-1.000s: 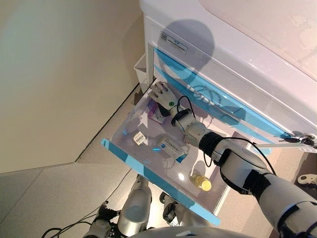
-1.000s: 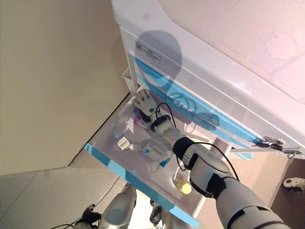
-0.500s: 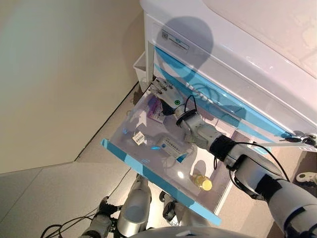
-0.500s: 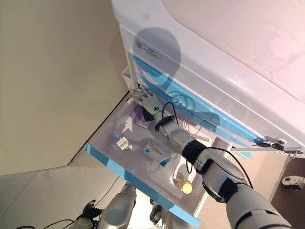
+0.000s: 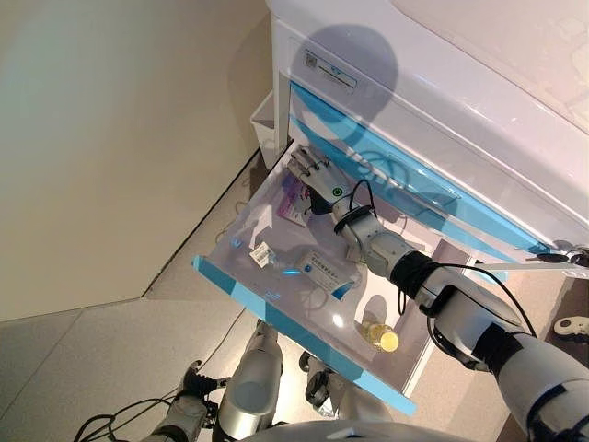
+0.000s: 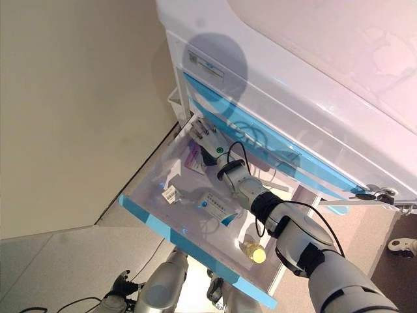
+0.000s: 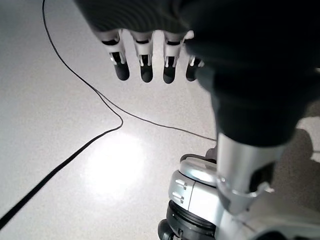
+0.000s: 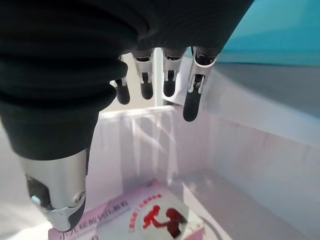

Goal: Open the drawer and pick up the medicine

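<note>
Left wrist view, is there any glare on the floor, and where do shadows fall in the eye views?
Left wrist view: a bright glare patch on the floor below the left hand. Left eye view: a round shadow on the cabinet above the open drawer; small bright reflections on the drawer bottom.

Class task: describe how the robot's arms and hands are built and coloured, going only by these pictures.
Both arms are silver-grey shells with black joint bands. The right robot hand has silver fingers with dark tips, a dark ribbed cover over its palm and thumb side, a small green mark on its pale back, and a thin black cable looping at the wrist. The left robot hand shows the same dark-tipped silver fingers and ribbed cover.
</note>
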